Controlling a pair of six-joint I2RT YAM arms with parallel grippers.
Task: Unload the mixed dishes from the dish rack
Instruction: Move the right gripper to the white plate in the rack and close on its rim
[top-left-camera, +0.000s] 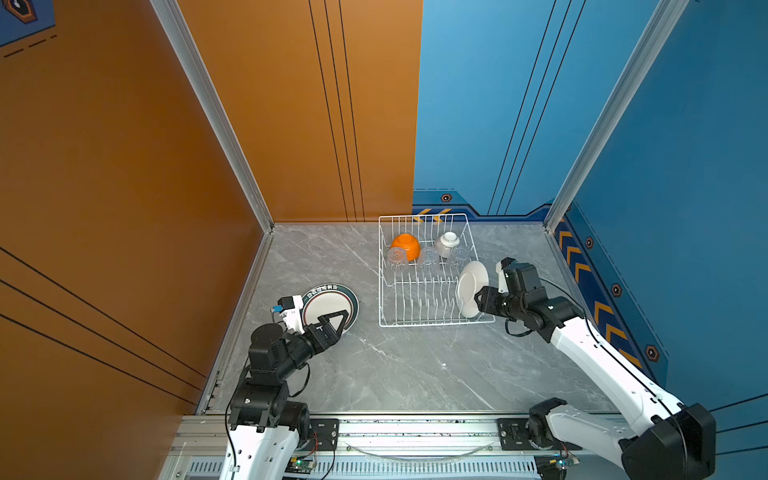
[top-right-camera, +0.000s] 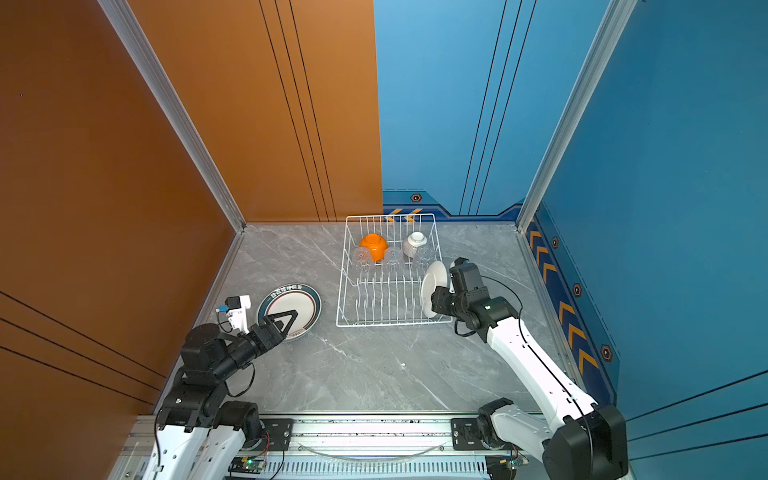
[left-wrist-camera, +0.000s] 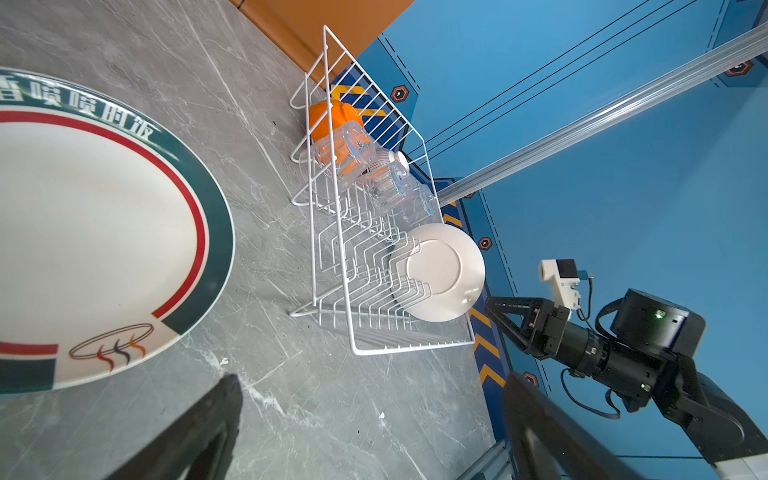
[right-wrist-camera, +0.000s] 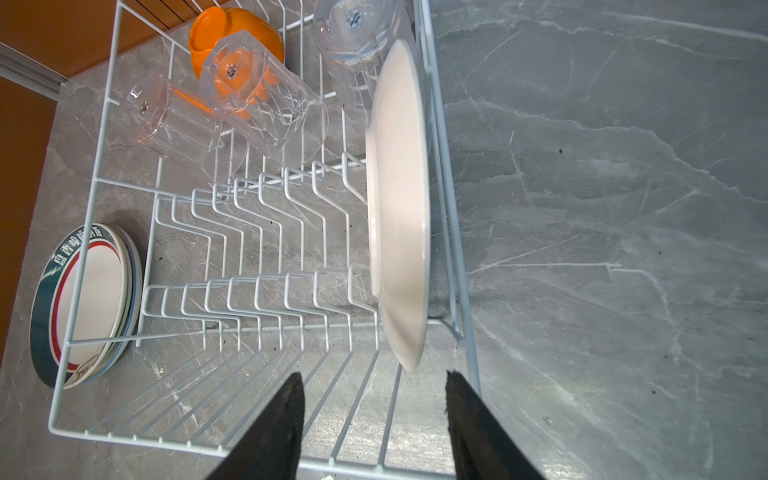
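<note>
The white wire dish rack stands at the back of the table, right of the middle. It holds an upturned orange bowl, a white ribbed bowl, three clear glasses and one plain white plate standing on edge at its right side. My right gripper is open. Its fingertips sit just short of that plate's near rim, over the rack's front corner. Left of the rack, teal-rimmed plates lie stacked on the table. My left gripper hangs wide open by their near edge, holding nothing.
Grey marble tabletop stretches between the stack, the rack and the front aluminium rail. An orange wall closes the left side. Blue walls close the right half of the back and the right side, close behind the right arm.
</note>
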